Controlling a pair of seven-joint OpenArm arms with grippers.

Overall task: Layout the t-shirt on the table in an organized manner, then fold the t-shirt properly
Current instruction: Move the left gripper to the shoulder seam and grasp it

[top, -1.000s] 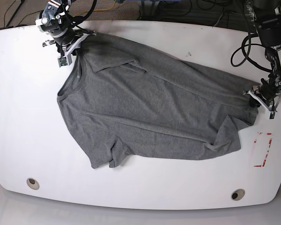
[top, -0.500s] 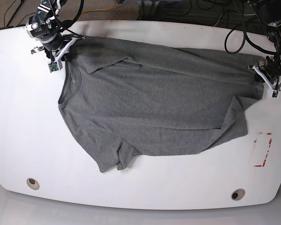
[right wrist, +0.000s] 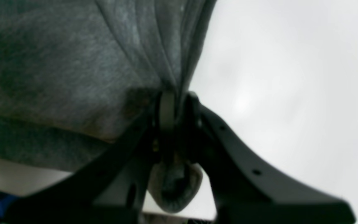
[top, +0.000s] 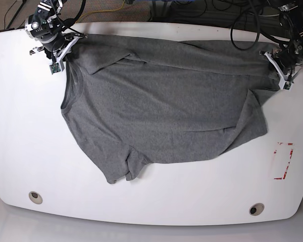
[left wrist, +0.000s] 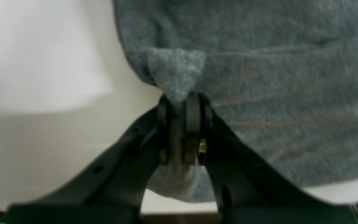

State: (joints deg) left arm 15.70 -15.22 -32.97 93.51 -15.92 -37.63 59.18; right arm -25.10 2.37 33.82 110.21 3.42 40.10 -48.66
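Note:
The dark grey t-shirt (top: pixel 161 111) lies spread across the white table (top: pixel 30 151), collar toward the left and hem toward the right. A sleeve is folded under at the near left, and the near right corner is flapped over. My right gripper (top: pixel 63 50) is at the far left, shut on the shoulder fabric; in the right wrist view its fingers (right wrist: pixel 175 98) pinch bunched t-shirt cloth (right wrist: pixel 57 62). My left gripper (top: pixel 279 68) is at the far right, shut on the hem corner; the left wrist view shows it (left wrist: pixel 180 101) clamping a small fold of the t-shirt (left wrist: pixel 275 77).
Two round grommet holes (top: pixel 35 197) (top: pixel 256 208) sit near the table's front edge. Red tape marks (top: pixel 284 160) lie at the right, close to the shirt's hem. Cables (top: pixel 192 10) run beyond the far edge.
My left gripper has moved toward the table's far edge and my right gripper to the left, dragging the shirt with them. The far edge of the shirt is now stretched straighter between them.

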